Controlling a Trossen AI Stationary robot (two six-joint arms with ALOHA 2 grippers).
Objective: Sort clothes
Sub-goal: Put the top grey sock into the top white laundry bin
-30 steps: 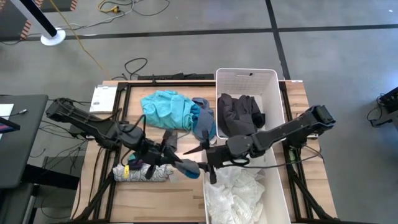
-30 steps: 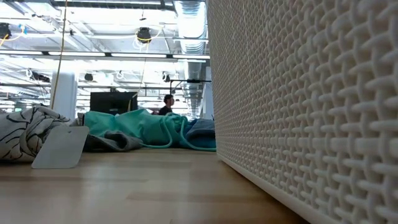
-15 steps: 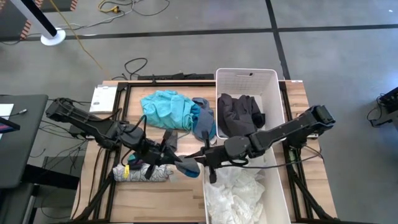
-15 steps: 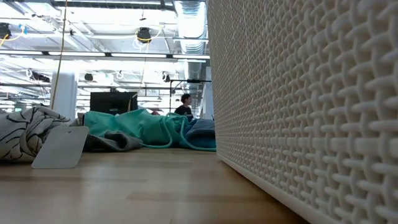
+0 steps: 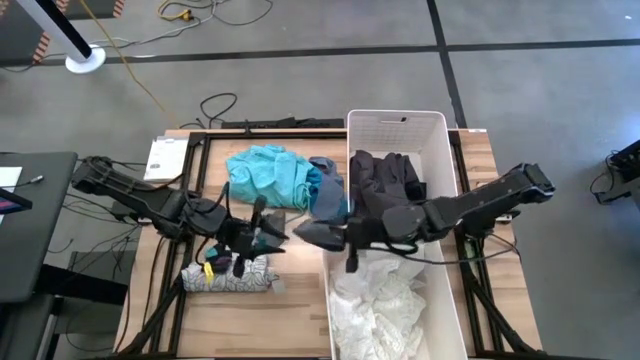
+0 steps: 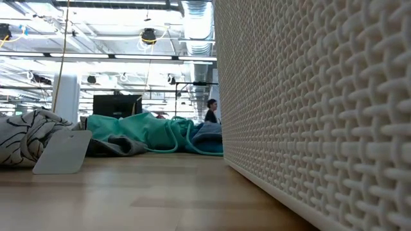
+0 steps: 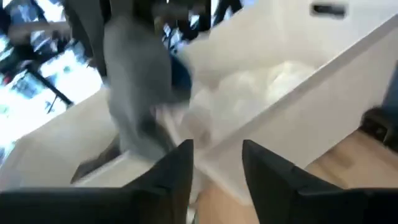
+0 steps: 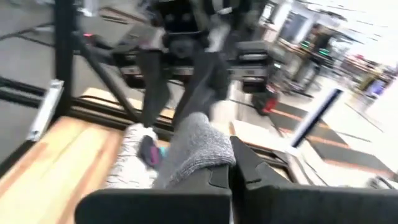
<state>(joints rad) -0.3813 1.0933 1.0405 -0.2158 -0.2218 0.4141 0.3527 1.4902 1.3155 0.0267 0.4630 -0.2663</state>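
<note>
Since release, my right gripper [image 5: 345, 234], clenched on the soft grey fabric garment [image 5: 322, 233], is carrying it binward; left gripper [image 5: 262, 232] is retreating, released; next, drop.

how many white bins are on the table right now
2. One bin holds dark clothes at the table's far right; the other bin, nearer, holds white clothes. None appears hidden.

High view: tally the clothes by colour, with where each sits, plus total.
teal: 1, on the table
blue: 1, beside the teal one
leaf-print white: 1, near the table's front edge
grey: 2, one held by the right gripper at the bin edge, one on the table below the teal one
dark grey: 1, in the bin
white: 1, in the bin
dark multicoloured: 1, on the leaf-print one
Total: at least 8
</note>
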